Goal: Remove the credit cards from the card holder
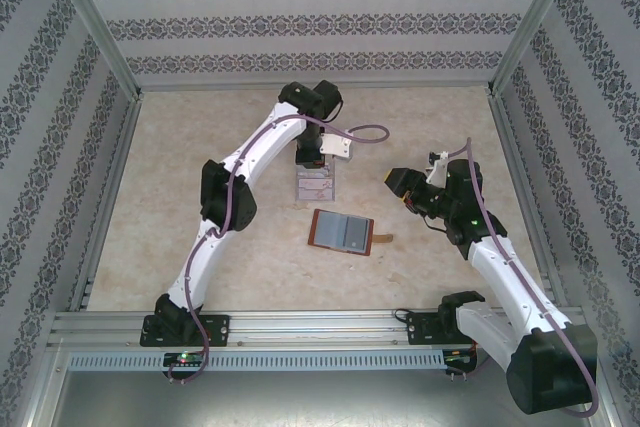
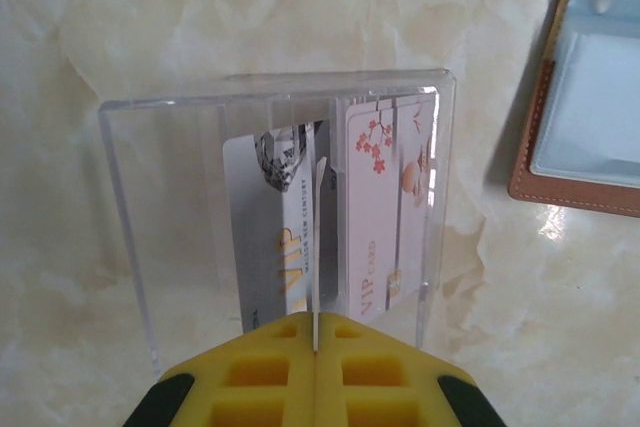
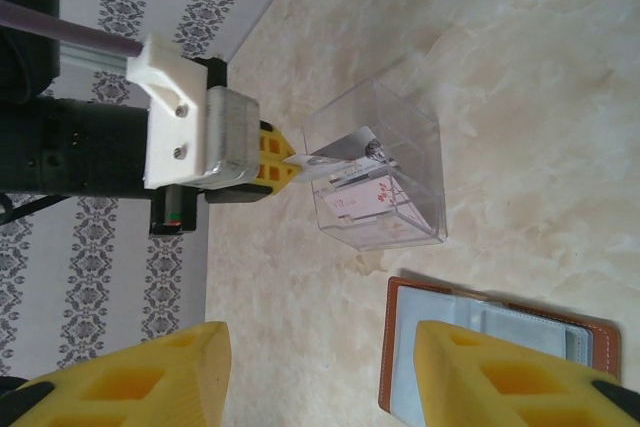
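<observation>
Top camera looks down from behind; both wrist cameras, close in, share the clear tray [image 2: 127,209] and card holder [image 2: 598,132]

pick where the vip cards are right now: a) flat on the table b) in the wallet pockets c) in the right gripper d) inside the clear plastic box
d: the left wrist view shows the VIP cards inside the clear plastic box, with the open wallet lying beside it.
</observation>
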